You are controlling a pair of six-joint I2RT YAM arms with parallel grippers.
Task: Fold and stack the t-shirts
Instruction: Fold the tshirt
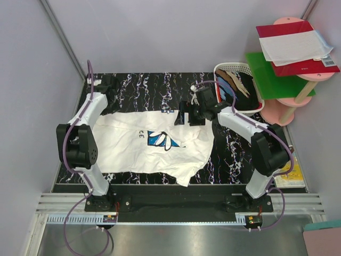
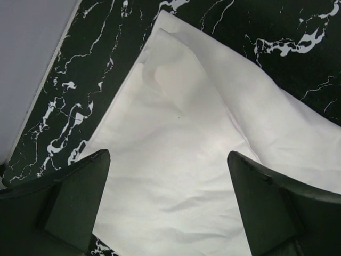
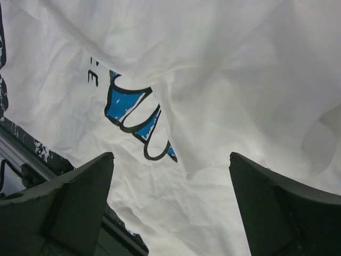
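**White shirt flat on table, both pincers open and empty**

Overhead view: the white t-shirt [image 1: 144, 146] lies spread across the middle of the black marbled table [image 1: 234, 149]. Its blue flower print [image 1: 162, 140] faces up near the centre. Only the letters "CE" show, at 9 o'clock of the print. A point of cloth reaches towards the near table edge at 5 o'clock.

Left gripper [image 2: 168, 160]: fingers spread wide, nothing between them. It hangs over the shirt's 10 o'clock corner. The wrist view shows plain white cloth below, with one layer folded over another and marbled surface on both sides. I cannot tell whether the fingers touch the cloth.

Right gripper [image 3: 170, 160]: fingers equally wide apart, holding nothing. It stands over the shirt's far edge at about 1 o'clock. Its camera shows a loose fold of cloth lying over part of the print.

A white basket [image 1: 233, 65] sits at the table's 2 o'clock corner, holding other shirts [image 1: 237, 85] in dark, tan and blue, bunched together.
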